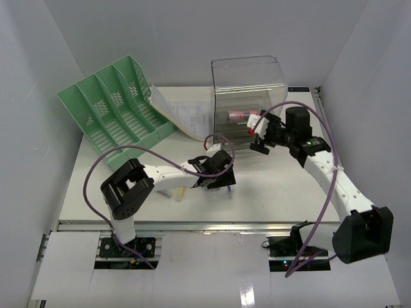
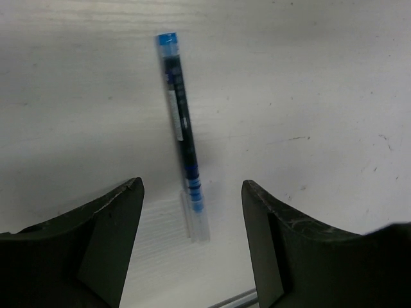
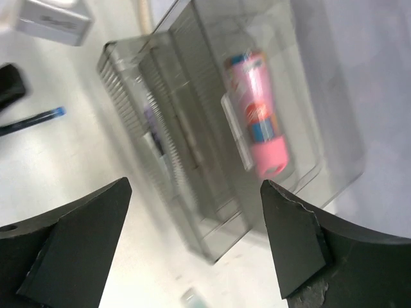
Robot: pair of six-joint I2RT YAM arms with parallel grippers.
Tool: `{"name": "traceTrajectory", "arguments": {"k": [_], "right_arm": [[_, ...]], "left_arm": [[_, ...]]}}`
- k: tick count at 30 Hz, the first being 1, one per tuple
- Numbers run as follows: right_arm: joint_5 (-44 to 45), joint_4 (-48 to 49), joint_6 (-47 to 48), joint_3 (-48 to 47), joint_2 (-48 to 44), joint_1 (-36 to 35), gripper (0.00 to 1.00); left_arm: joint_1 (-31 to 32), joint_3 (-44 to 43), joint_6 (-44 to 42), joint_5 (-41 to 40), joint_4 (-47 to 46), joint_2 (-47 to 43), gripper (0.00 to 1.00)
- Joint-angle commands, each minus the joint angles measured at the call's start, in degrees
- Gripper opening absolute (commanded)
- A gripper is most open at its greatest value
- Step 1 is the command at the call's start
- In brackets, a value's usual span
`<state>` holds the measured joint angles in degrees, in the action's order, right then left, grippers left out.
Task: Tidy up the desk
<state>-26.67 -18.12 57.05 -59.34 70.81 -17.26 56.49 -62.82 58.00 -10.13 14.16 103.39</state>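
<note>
The white desk [image 1: 276, 192] holds a blue pen [image 2: 183, 128] lying flat; in the top view it shows just under my left gripper [image 1: 230, 188]. My left gripper [image 2: 192, 247] is open, with its jaws on either side of the pen's clear-capped near end and just above it. A clear plastic drawer box [image 1: 249, 96] stands at the back, with a pink tube [image 3: 260, 122] inside. My right gripper [image 3: 192, 247] is open and empty, facing the box's front low down [image 3: 192, 141]. The pen also shows in the right wrist view [image 3: 38, 119].
A green slotted file sorter [image 1: 115, 106] lies tilted at the back left, with papers [image 1: 183, 115] beside it. A small white mount with red [image 1: 255, 120] on my right gripper sits by the drawer box. A pale yellowish item [image 1: 182, 191] lies under my left arm. Walls enclose the desk.
</note>
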Motion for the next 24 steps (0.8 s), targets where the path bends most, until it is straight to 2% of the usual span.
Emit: {"name": "traceTrajectory", "arguments": {"k": [1, 7, 15, 24], "right_arm": [[-11.8, 2.8, -9.7, 8.8, -7.0, 4.9, 0.89], [-16.3, 2.9, -11.2, 12.2, -13.9, 8.7, 0.9], [-19.7, 3.1, -11.9, 13.9, -15.9, 10.5, 0.9], [-21.6, 3.3, -12.1, 14.5, -16.2, 12.0, 0.9]], "left_arm": [[1.4, -9.0, -1.2, -6.6, 13.5, 4.5, 0.72], [1.8, -12.9, -1.5, -9.3, 18.8, 8.9, 0.66], [2.4, -17.1, -2.1, -12.1, 24.7, 13.6, 0.62], [3.8, -22.0, -3.9, -14.7, 30.4, 18.6, 0.54]]}}
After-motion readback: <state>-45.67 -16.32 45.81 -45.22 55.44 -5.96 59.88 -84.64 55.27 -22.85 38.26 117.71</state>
